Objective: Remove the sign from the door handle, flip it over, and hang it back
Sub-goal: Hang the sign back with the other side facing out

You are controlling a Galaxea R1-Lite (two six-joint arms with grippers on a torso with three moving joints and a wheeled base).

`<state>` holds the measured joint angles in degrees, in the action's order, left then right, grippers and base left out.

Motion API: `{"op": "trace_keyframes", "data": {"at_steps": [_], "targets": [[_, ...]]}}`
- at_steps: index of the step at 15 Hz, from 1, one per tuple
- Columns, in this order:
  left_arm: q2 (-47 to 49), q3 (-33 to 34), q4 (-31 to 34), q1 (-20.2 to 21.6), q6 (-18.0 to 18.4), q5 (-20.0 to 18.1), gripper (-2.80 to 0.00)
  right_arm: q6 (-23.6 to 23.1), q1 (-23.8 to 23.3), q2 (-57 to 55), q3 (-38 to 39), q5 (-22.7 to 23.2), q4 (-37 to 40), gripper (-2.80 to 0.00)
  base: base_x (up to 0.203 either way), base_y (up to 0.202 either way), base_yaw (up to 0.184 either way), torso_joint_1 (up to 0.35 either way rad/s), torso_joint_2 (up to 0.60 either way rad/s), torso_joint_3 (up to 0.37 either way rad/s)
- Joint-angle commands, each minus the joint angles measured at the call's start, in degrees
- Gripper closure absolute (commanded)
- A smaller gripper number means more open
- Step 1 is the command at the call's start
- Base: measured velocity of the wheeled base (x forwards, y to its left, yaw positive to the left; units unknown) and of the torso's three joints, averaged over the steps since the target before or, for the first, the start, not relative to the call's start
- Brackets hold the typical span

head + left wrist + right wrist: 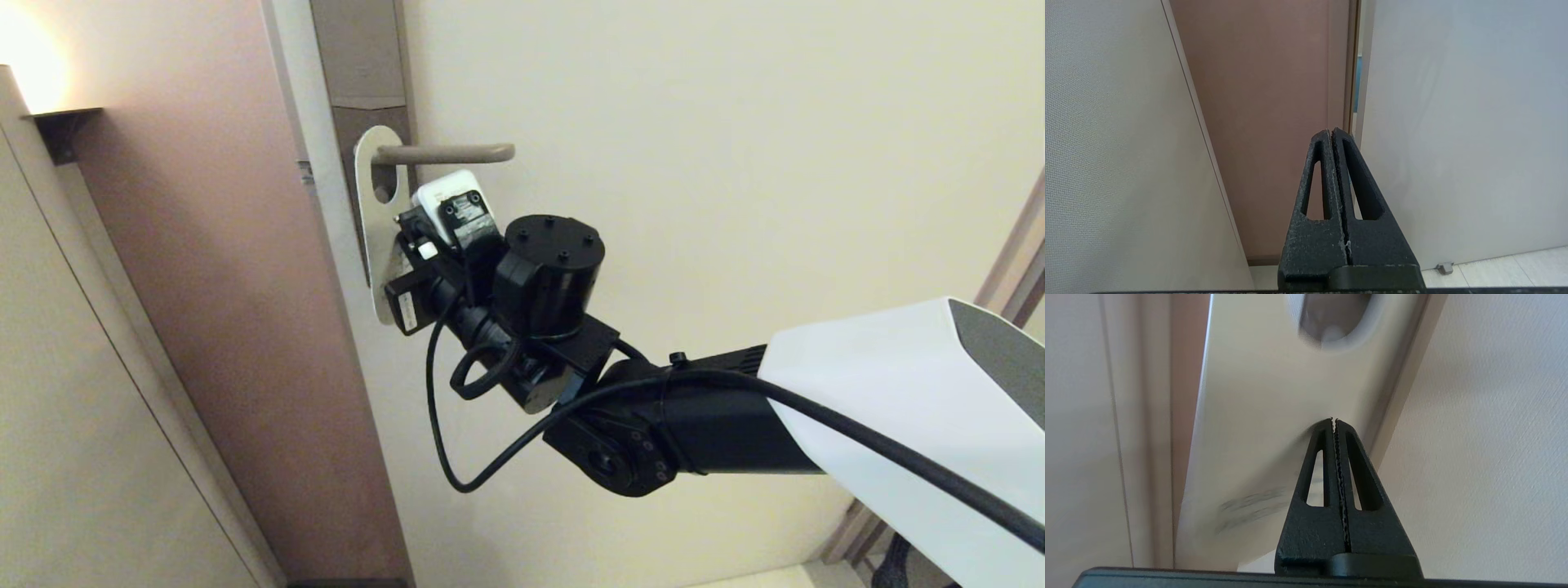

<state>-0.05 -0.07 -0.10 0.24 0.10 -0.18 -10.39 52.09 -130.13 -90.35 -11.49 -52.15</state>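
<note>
You are looking at the sign hanging white face out on the door handle, directly ahead of the right gripper, whose jaws are pressing fully together, gripping nothing, tips at the sign's face. The left gripper is sitting parked, jaws likewise closed and empty.

head view overlooks door, wrist views close

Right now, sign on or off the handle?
On. The sign hangs with the door handle through its oval hole; right end effector at its face.
</note>
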Motion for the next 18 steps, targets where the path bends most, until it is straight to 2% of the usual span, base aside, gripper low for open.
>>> {"op": "trace_keyframes", "data": {"at_steps": [1,9,14,18], "targets": [[0.05,0.02,-0.03,0.02,-0.02,0.01,0.0,-0.07,-0.06,-1.27,-0.09,-0.82,-0.32,0.0,0.0,0.0,0.0,0.0,0.0,0.0],[0.05,0.01,0.02,0.02,-0.05,0.01,0.0,-0.52,0.02,-0.01,-0.4,-0.76,0.18,0.0,0.0,0.0,0.0,0.0,0.0,0.0],[0.05,-0.01,0.02,0.02,-0.02,0.01,0.0,-0.78,0.38,3.14,0.53,-0.62,3.17,0.0,0.0,0.0,0.0,0.0,0.0,0.0],[0.05,0.02,-0.03,0.02,-0.02,0.01,0.0,-0.37,2.78,5.23,0.34,-0.33,8.39,0.0,0.0,0.0,0.0,0.0,0.0,0.0]]}}
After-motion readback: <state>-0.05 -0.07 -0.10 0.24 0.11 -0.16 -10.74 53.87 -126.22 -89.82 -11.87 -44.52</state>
